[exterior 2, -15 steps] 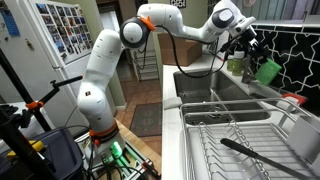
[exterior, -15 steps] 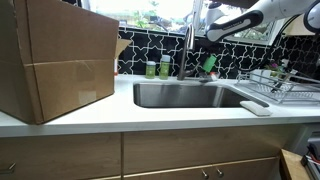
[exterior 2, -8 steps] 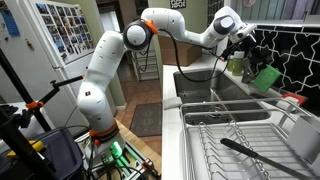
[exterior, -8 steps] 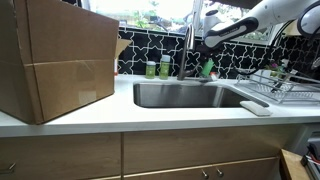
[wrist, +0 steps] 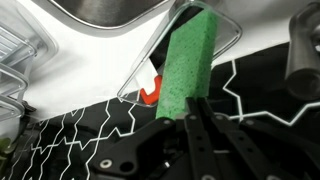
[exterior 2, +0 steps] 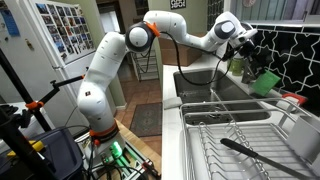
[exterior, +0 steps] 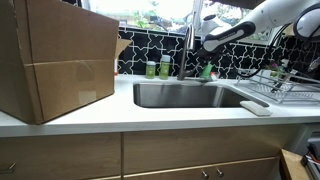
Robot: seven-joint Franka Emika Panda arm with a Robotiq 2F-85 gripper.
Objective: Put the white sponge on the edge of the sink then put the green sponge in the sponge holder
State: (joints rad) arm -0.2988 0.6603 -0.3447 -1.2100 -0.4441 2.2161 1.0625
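Though partly behind claw (wrist: pixel 192 116) — green sponge (wrist: pixel 192 60)

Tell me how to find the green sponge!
Look at the steel sink in the white counter, then behind it, between the faucet and the dish rack. The green sponge is the bright green block pinched in the gripper, unlike the two green containers standing on the counter.
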